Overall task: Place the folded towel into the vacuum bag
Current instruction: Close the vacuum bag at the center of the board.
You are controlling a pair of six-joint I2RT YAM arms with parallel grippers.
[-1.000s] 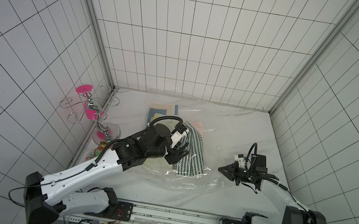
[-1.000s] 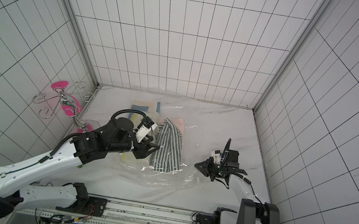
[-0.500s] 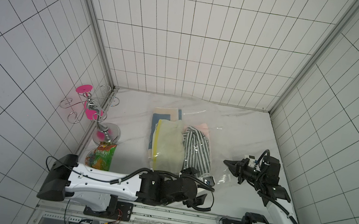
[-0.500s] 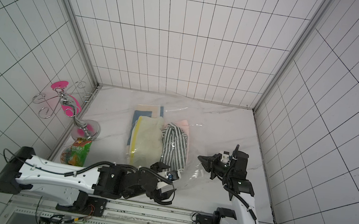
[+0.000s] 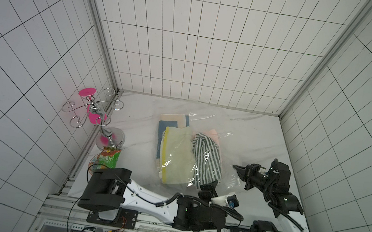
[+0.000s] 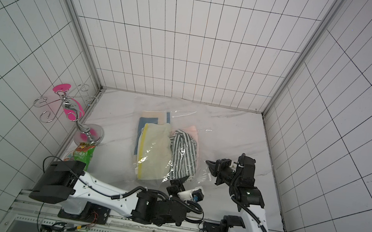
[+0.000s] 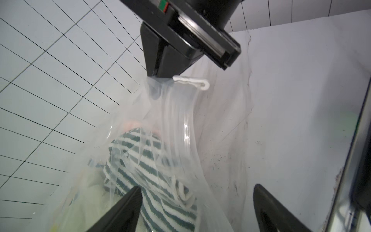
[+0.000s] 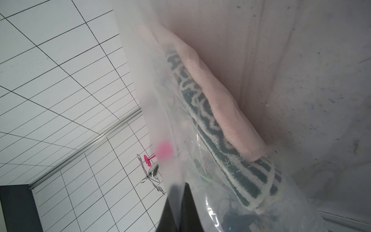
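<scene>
Left wrist view, left gripper hovering with fingers spread wide at the bag mouth, right gripper pinching the raised edge of the vacuum bag, striped folded towel lying inside it on the table, sitting beside a yellow-green towel in a top view.

Chrome wire stand w/ curled hooks & pink discs stood upright at the far-left part of the white marbled desk, round base by the left wall; also seen small in the right wrist view. Green snack packet, orange at top, sat just in front of that base, nr the desk's left edge. White tiled walls w/ dark grid lines on 3 sides; metal rail along the front.
</scene>
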